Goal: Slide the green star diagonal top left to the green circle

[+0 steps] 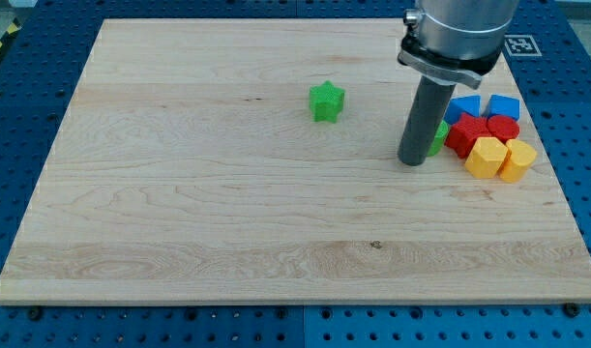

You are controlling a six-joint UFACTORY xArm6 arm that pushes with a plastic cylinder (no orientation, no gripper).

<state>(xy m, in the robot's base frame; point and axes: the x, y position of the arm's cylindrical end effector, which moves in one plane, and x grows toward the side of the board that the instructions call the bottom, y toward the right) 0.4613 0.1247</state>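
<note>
The green star [326,101] lies on the wooden board [198,193], above the middle. My tip [413,161] rests on the board to the star's right and a little lower. The green circle [437,138] is mostly hidden behind the rod; only a sliver shows at the rod's right edge, touching or nearly touching it. The star is apart from the tip and from the circle.
A cluster of blocks sits at the view's right: two blue blocks [463,106] [504,105], red blocks [469,132] [503,127], and yellow blocks [486,156] [517,159]. The board's right edge runs just beyond them.
</note>
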